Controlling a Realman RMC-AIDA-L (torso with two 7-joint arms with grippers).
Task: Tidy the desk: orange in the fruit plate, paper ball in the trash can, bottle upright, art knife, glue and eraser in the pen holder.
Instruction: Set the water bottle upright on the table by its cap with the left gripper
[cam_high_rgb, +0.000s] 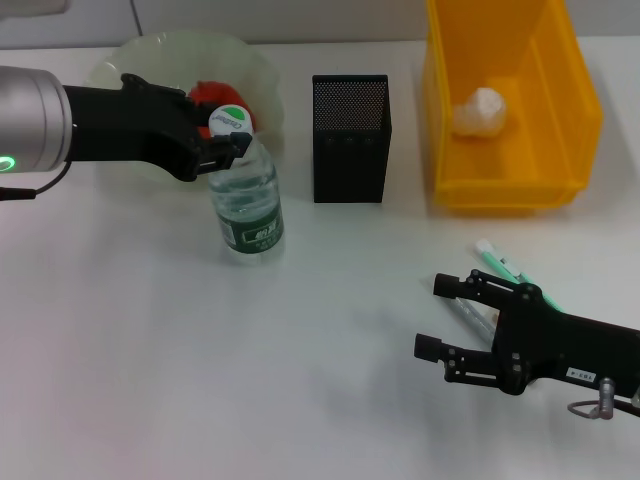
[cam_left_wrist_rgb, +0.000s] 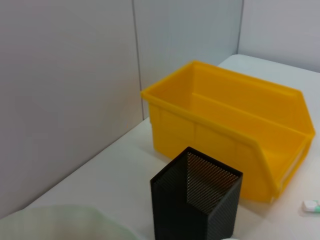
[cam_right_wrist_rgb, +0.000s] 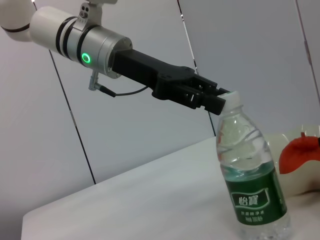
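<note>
We saw the white desk (cam_high_rgb: 150, 380) spread beneath both arms. At its far right stood the yellow trash can (cam_high_rgb: 575, 120), with the paper ball (cam_high_rgb: 482, 112) lying inside it. At the far left sat the pale fruit plate (cam_high_rgb: 255, 65), the orange (cam_high_rgb: 205, 95) resting in it. Between those two stood the black mesh pen holder (cam_high_rgb: 350, 140), apart from both.

Just in front of the plate stood the bottle (cam_high_rgb: 248, 195), upright on the desk, green label facing us. The left gripper (cam_high_rgb: 232, 147) was at the bottle's neck, its fingers clenched around it just under the white cap (cam_high_rgb: 231, 119).

The right gripper (cam_high_rgb: 438, 315) hovered low over the near right of the desk, fingers spread and grasping nothing. Just beside it lay a green-and-white stick-shaped item (cam_high_rgb: 505, 268), partly hidden by the arm; we could not tell what it was.
</note>
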